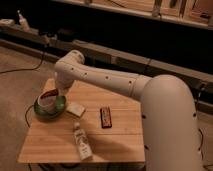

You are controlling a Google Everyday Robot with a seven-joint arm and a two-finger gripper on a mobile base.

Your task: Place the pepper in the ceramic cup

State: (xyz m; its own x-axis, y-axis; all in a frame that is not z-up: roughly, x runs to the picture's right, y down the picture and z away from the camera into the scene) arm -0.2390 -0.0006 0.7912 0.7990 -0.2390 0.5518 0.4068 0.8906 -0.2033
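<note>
Camera view looks down on a wooden table (pixel 120 127) from behind the robot's big white arm (pixel 110 80), which reaches from lower right across to the table's left end.

- Gripper (pixel 54 93) sits at the end of the arm, right over the ceramic cup (pixel 48 100), above its mouth. Can't tell whether the fingers are apart or together; the wrist hides them.
- Cup is white, wide-mouthed, upright, standing on a green plate (pixel 50 108) near the table's left edge.
- Pepper: a reddish streak (pixel 51 93) shows at the cup's top edge directly under the gripper. Looks like the pepper at the cup's mouth, not held, but can't tell whether it is resting on the rim or lying inside.
- Small pale square block (pixel 76 109) lies flat on the table just right of the plate, close to it but apparently not touching.
- Dark rectangular bar with reddish markings (pixel 105 117) lies flat near the table's middle, well clear of the plate.
- Small bottle (pixel 81 142) lies on its side toward the front edge, cap end pointing away from the camera.
- Cable (pixel 22 67) runs across the floor left of the table.
</note>
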